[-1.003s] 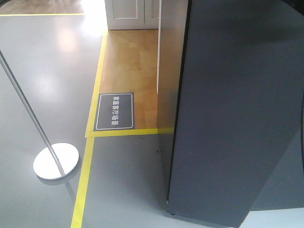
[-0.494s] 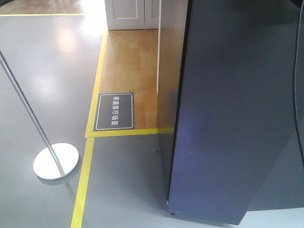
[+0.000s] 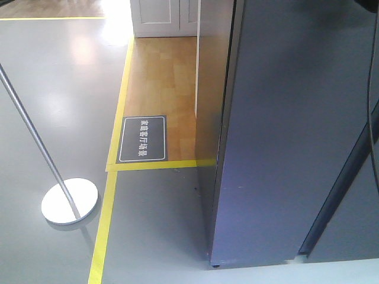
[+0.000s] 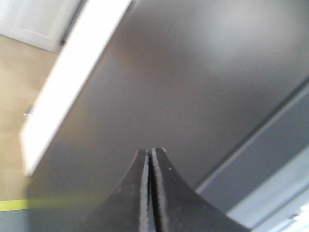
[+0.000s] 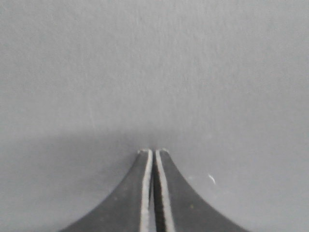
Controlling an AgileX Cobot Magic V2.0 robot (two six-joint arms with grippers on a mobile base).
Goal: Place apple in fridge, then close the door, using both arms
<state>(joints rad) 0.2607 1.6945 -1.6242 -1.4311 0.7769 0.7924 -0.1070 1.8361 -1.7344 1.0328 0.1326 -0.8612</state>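
Observation:
The fridge stands at the right, its side reflecting the wooden floor. Its dark grey-blue door fills most of the right half of the front view, nearly flat against the cabinet. My left gripper is shut and empty, its tips pointing toward the fridge's side panel. My right gripper is also shut and empty, its tips up against a plain grey surface that fills the view. The apple is out of view. Neither gripper shows in the front view.
A white panelled cupboard stands at the back on wooden floor. A pole on a round white base stands at the left. Yellow floor tape and a dark floor sign lie beside the fridge.
The door has swung in toward the fridge. Its bottom edge has drawn back, and a second dark panel now shows at the lower right.

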